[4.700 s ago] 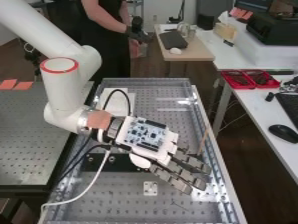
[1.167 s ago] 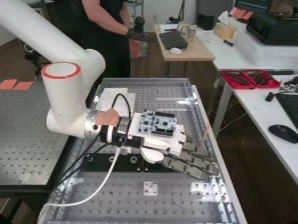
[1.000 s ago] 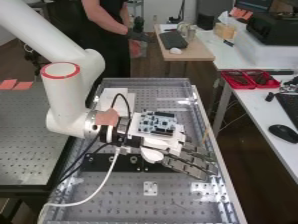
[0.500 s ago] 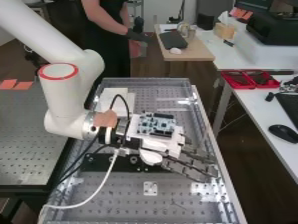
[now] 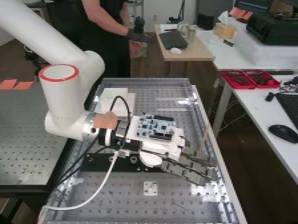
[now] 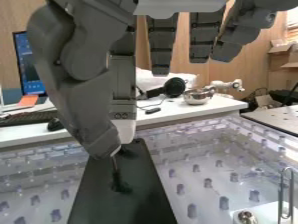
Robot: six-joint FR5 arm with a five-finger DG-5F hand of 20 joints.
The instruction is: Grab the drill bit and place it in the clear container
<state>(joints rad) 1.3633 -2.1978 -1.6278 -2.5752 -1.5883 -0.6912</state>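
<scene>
In the high view the hand (image 5: pixel 189 167) is low over the right end of the black plate (image 5: pixel 110 161), its back up with a circuit board on it. The thumb of the hand (image 6: pixel 76 85) comes down beside one bent finger in the wrist view, and their tips meet. A thin dark drill bit (image 6: pixel 116 167) sticks down from between these tips, over the black plate (image 6: pixel 126 202); its upper part is hidden. The other fingers are straighter. I cannot make out which thing is the clear container.
A perforated bench (image 5: pixel 126 200) with a raised edge surrounds the hand. White sheets (image 5: pixel 106 101) lie behind the wrist, and cables loop by it. A small white plate (image 5: pixel 150 188) is on the bench. Red trays (image 5: pixel 241 80) and a mouse (image 5: pixel 284 133) are on the right-hand table.
Compared with the oldest frame, the hand has turned, with its circuit board now tilted more away from the view and its fingers farther right. Over the last second it has hardly moved.
</scene>
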